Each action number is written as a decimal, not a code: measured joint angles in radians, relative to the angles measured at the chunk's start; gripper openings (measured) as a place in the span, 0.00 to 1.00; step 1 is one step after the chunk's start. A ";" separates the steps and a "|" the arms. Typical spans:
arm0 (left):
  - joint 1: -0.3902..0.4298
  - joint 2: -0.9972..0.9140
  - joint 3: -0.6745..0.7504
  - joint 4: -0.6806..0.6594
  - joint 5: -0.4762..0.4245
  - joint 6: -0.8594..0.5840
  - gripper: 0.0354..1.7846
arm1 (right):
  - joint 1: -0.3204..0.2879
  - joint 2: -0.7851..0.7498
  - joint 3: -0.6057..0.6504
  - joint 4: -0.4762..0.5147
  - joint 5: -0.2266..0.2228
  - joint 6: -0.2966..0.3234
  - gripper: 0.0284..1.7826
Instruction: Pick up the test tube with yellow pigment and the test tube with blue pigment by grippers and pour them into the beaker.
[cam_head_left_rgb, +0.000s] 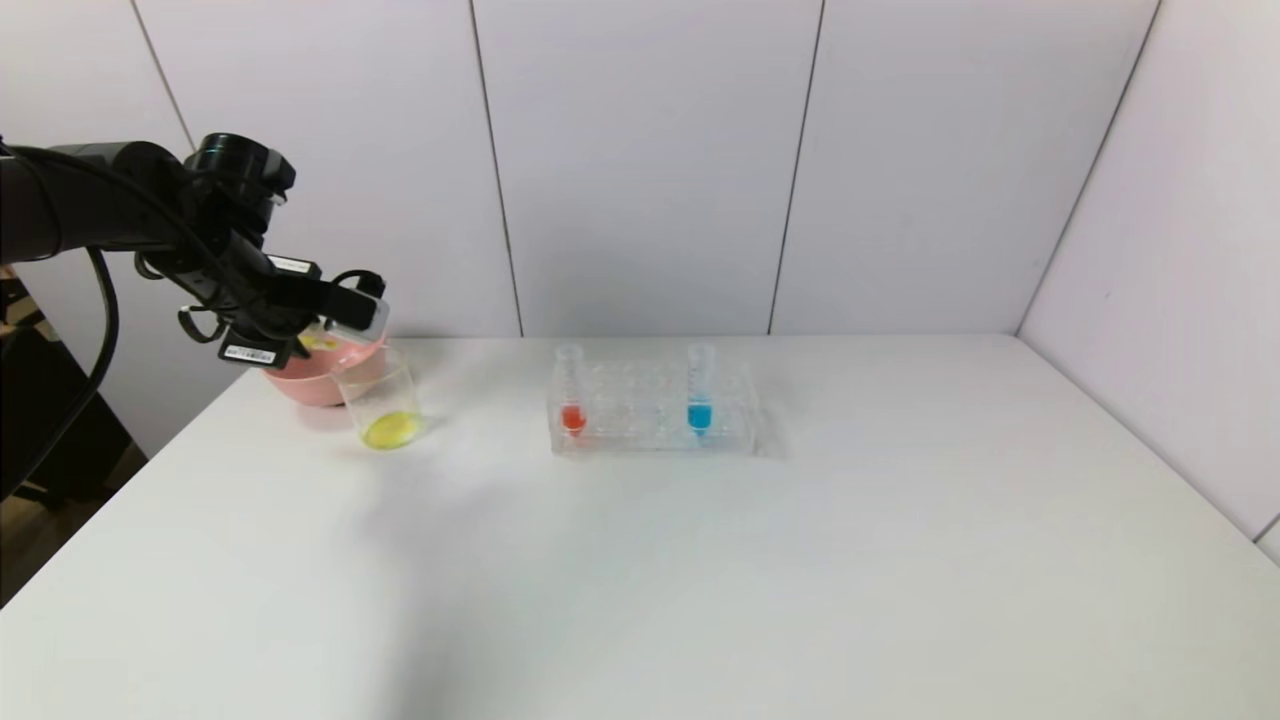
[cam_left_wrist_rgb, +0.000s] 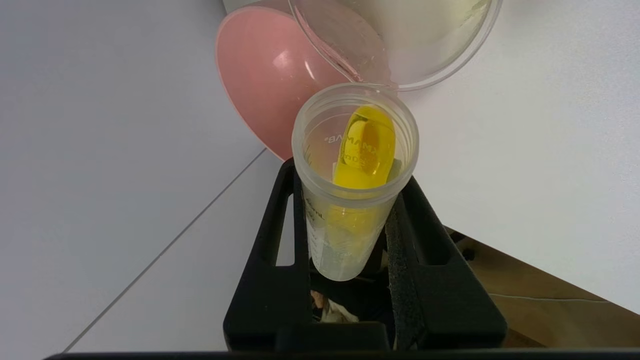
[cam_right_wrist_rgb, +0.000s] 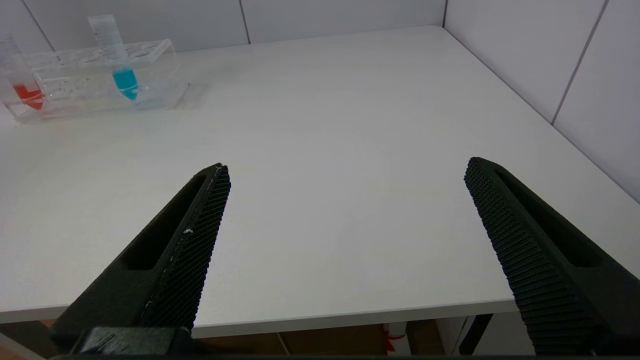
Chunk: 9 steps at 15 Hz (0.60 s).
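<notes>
My left gripper (cam_head_left_rgb: 345, 312) (cam_left_wrist_rgb: 352, 180) is shut on the test tube with yellow pigment (cam_left_wrist_rgb: 356, 150). It holds the tube tilted above the pink bowl, its mouth toward the beaker (cam_head_left_rgb: 385, 405) (cam_left_wrist_rgb: 425, 55), and yellow liquid still lies inside the tube. The beaker stands at the table's back left with a shallow yellow pool at its bottom. The test tube with blue pigment (cam_head_left_rgb: 700, 398) (cam_right_wrist_rgb: 120, 65) stands upright in the clear rack (cam_head_left_rgb: 650, 420) (cam_right_wrist_rgb: 90, 85). My right gripper (cam_right_wrist_rgb: 347, 172) is open with nothing between its fingers, low over the table's front edge, and is out of the head view.
A pink bowl (cam_head_left_rgb: 305, 382) (cam_left_wrist_rgb: 260, 75) sits just behind the beaker, touching or nearly touching it. A tube of red-orange liquid (cam_head_left_rgb: 572, 400) (cam_right_wrist_rgb: 22, 85) stands at the rack's left end. White walls close the table at the back and right.
</notes>
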<state>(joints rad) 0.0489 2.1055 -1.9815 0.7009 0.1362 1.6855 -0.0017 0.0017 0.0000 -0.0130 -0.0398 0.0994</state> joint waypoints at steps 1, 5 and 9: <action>0.000 0.000 0.000 0.005 0.009 -0.006 0.24 | 0.000 0.000 0.000 0.000 0.000 0.000 0.96; -0.001 -0.001 0.000 0.005 0.021 -0.008 0.24 | 0.000 0.000 0.000 0.000 0.000 0.000 0.96; -0.008 -0.001 0.000 0.004 0.040 -0.006 0.24 | 0.000 0.000 0.000 0.000 0.000 0.000 0.96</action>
<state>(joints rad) 0.0413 2.1047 -1.9819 0.7047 0.1764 1.6794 -0.0017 0.0017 0.0000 -0.0134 -0.0394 0.0994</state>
